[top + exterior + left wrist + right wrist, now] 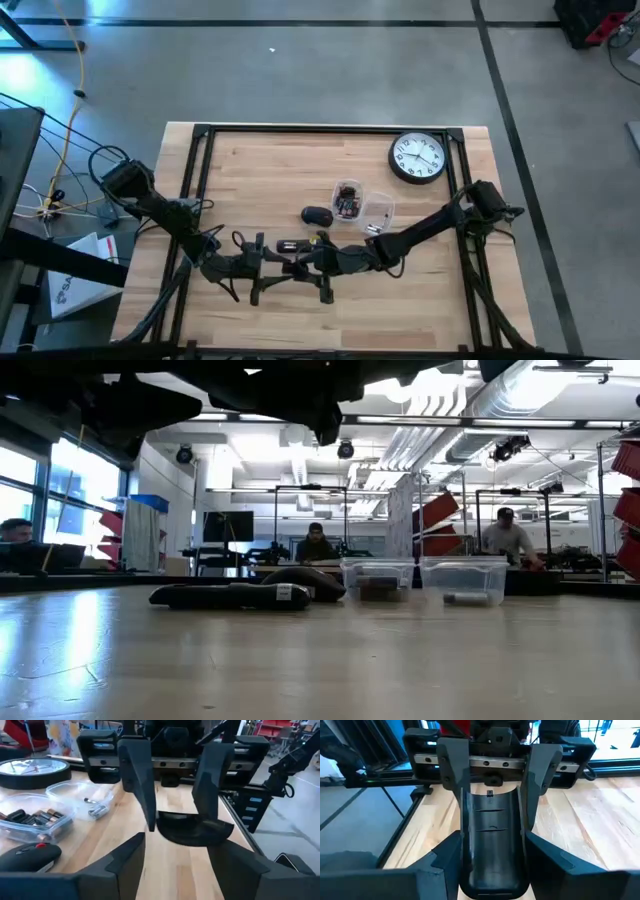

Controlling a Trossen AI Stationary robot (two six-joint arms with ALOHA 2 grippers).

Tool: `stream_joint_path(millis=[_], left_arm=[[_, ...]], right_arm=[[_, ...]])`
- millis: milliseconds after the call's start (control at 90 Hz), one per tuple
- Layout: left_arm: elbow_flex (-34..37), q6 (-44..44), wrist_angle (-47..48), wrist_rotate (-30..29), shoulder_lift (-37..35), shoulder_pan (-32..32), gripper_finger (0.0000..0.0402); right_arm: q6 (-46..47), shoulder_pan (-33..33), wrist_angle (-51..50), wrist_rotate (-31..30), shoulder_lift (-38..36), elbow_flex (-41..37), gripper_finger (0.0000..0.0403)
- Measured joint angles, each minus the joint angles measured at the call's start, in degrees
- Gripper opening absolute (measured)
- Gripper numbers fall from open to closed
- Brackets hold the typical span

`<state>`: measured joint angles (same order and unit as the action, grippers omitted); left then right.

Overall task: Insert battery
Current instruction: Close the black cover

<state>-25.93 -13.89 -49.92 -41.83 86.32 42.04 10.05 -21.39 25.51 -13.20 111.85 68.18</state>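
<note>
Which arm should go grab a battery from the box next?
Probably left. The left claw looks open and empty, while the right claw grips the black cover. The battery box sits just beyond both.

A black mouse (317,215) lies on the table beside a clear tub of batteries (347,201).

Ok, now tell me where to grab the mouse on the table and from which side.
Come straight down with the open left gripper and pinch the mouse across its long sides at mid-body. It lies flat, low and domed, and the battery box sits close at one end, so keep fingers off the ends.
</note>
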Motion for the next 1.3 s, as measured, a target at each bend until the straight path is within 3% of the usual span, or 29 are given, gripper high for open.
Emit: stream_joint_path(millis=[456,733,933,1300], left_arm=[[-0.1,9.0,-8.1,2.1,-0.1,0.6,0.0216],[0.0,20.2,-21.5,1.3,-0.1,1.9,0.0216],[0.0,26.7,-30.2,4.8,0.0,1.2,0.0216],[-2.8,29.8,-31.0,8.6,-0.1,-2.3,0.0216]], right_arm=[[-1.0,-0.1,6.8,0.4,0.0,-0.1,0.0151],[-3.0,-0.1,15.7,0.2,-0.2,0.0,0.0151],[-4.8,0.0,19.3,-0.1,-0.2,0.0,0.0151],[-9.2,0.2,24.2,-1.3,-0.1,0.0,0.0151]])
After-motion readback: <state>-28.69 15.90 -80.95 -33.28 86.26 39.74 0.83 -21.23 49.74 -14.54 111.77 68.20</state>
